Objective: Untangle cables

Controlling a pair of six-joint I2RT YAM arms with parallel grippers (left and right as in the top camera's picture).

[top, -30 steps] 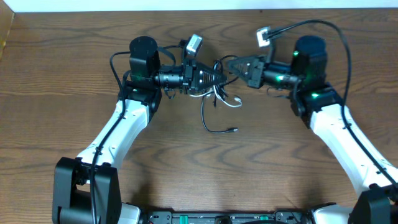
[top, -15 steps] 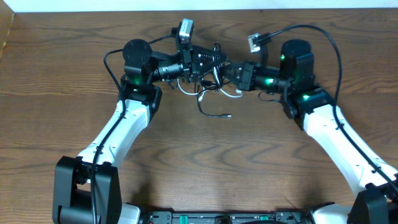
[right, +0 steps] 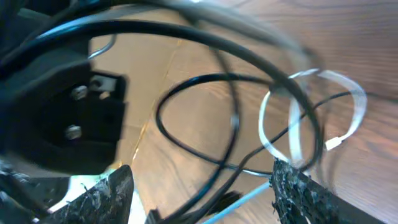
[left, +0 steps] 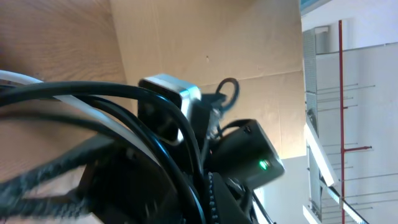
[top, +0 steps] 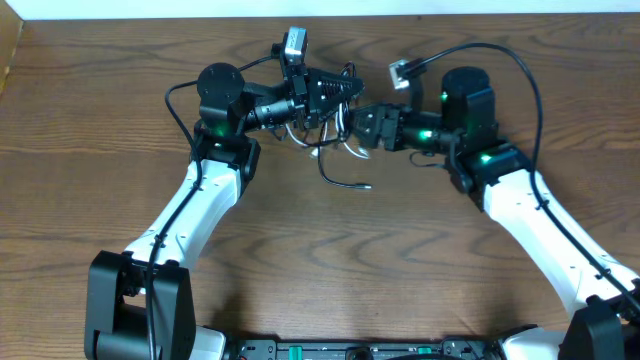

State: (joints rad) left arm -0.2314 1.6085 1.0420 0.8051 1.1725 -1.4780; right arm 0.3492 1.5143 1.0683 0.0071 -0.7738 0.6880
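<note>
- The counter [top: 330, 260] is dark brown wood with big wavy grain, pretty matte, and it fills almost the whole overhead shot.
- Along its far edge there's a thin white strip [top: 150, 8], and a tan cardboard-looking edge [top: 7, 55] pokes in at the far left corner.
- The left wrist cam catches a bit of the room: tan panels [left: 205, 37] with a seam past the wood, then a pale wall with a skinny red upright line [left: 340, 93].
- The cables [top: 342, 140] are bunched at the far middle of the counter, right between the two arm tips.
- The left jaws, out at the end of the left arm [top: 215, 190], are clamped shut on the cables. Black and white strands run straight across that cam, super blurry.
- The right jaws, on the right arm [top: 530, 215], are spread wide with nothing pinched, and the loops sit just in front of them.
- The black cable [top: 345, 184] droops out of the bunch in a loop toward the near side, with its plug end [top: 368, 186] pointing to the right arm's side.
- The white cable [right: 357, 93] makes a loose loop over the wood and crosses the black one. I can't tell if it touches the counter.
</note>
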